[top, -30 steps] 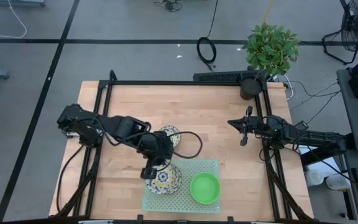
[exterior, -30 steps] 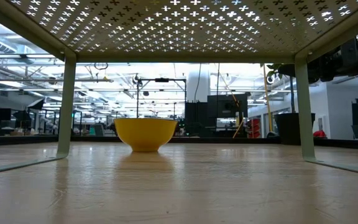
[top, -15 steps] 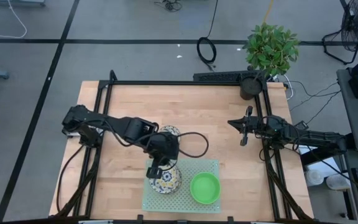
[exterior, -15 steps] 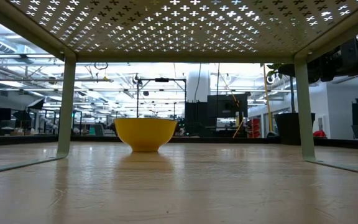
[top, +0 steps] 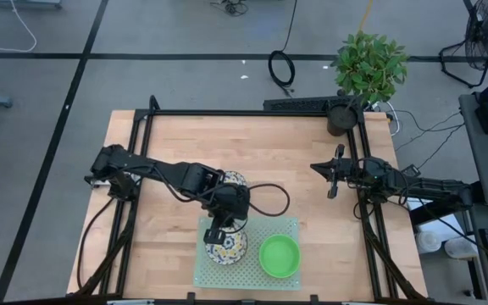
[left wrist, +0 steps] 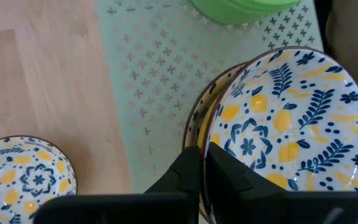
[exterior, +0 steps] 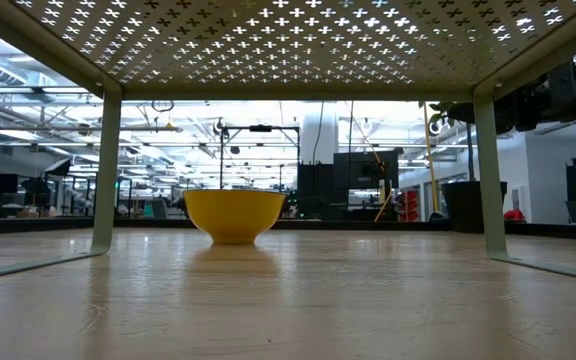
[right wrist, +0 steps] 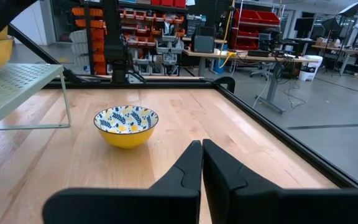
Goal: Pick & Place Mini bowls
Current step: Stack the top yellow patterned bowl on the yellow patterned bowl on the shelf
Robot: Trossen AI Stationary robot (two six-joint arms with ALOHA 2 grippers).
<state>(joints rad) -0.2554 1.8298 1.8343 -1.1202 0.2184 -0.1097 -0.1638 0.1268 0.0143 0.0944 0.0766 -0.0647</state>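
Two dark jointed arms with looping black cables and tapered black claws.

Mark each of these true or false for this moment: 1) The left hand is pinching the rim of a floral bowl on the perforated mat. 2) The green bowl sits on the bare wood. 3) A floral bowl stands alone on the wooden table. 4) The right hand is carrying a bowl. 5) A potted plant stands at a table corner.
1) True: the left hand is shut on the rim of the top floral bowl, which rests on another floral bowl on the perforated mat.
2) False: the green bowl sits on the mat.
3) True: a lone floral bowl stands on the wood.
4) False: the right hand is shut and empty, near the table's right edge.
5) True: the potted plant.
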